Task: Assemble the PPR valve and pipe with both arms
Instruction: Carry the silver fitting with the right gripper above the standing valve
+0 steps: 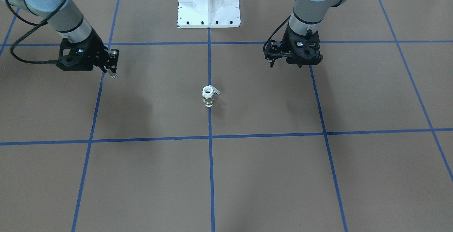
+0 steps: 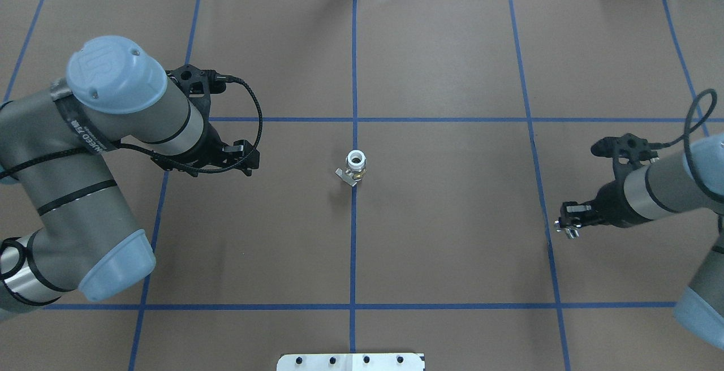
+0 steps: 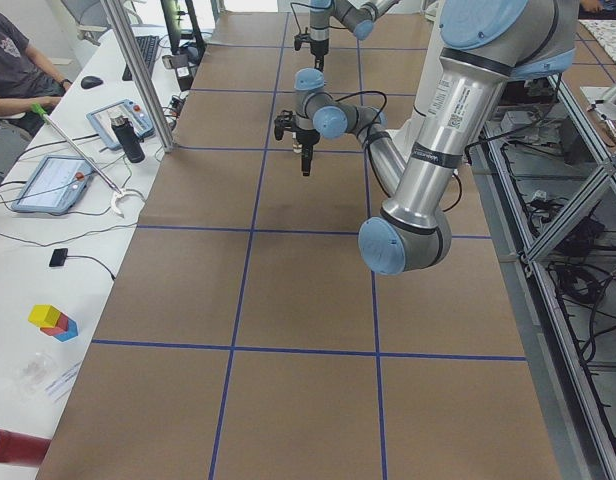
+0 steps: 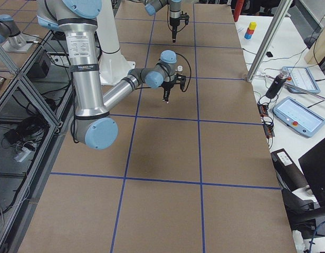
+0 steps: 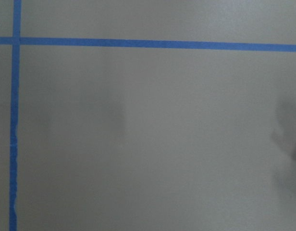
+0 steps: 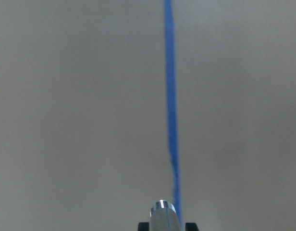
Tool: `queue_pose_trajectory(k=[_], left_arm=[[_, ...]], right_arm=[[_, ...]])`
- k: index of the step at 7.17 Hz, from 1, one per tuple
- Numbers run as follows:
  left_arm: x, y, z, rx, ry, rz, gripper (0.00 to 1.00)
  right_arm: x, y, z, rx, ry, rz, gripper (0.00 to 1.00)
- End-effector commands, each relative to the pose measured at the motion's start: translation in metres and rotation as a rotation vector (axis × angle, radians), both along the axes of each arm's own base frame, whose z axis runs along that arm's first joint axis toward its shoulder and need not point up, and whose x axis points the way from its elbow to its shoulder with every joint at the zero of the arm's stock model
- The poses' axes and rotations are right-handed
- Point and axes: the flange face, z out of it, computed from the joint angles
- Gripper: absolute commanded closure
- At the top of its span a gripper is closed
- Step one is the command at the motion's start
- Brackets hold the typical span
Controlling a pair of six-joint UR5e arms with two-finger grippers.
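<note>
The PPR valve [image 1: 208, 97] stands upright on the brown table at the centre blue line, white ring up and grey lever to the side; it also shows in the overhead view [image 2: 355, 166]. My right gripper [image 1: 113, 73] [image 2: 567, 228] is shut on the silvery pipe [image 1: 114, 76] [image 2: 568, 231], held above the table well off to the valve's side. The right wrist view shows the pipe [image 6: 162, 215] between the fingertips at the bottom edge. My left gripper [image 1: 286, 64] [image 2: 253, 161] hangs open and empty on the valve's other side, apart from it.
The white pedestal base [image 1: 208, 5] [image 2: 350, 361] stands at the robot's edge of the table. Blue tape lines [image 5: 138, 43] form a grid on the brown surface. An operators' desk with tablets [image 3: 48, 180] runs along the far side.
</note>
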Motion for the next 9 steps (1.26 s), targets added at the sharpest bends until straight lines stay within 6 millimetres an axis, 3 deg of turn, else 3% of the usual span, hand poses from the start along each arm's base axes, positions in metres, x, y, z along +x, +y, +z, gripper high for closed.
queue_pose_trajectory(k=[1, 3, 4, 5, 6, 9], left_arm=[[-0.021, -0.004, 0.044, 0.048, -0.032, 0.038, 0.0], [-0.048, -0.002, 0.094, 0.06, -0.024, 0.023, 0.0], [-0.065, -0.006, 0.106, 0.058, -0.009, 0.061, 0.0], [-0.084, -0.01, 0.117, 0.052, -0.006, 0.077, 0.0], [-0.084, -0.011, 0.118, 0.049, -0.006, 0.076, 0.0], [-0.083, -0.013, 0.117, 0.045, -0.005, 0.069, 0.0]], right_arm=[[-0.059, -0.037, -0.089, -0.151, -0.003, 0.131, 1.0], [-0.111, -0.049, -0.124, -0.209, -0.082, 0.197, 1.0], [-0.136, -0.064, -0.154, -0.241, -0.09, 0.225, 1.0], [-0.156, -0.063, -0.171, -0.241, -0.089, 0.215, 1.0], [-0.17, -0.058, -0.182, -0.207, -0.077, 0.265, 1.0], [-0.172, -0.057, -0.187, -0.206, -0.075, 0.287, 1.0]])
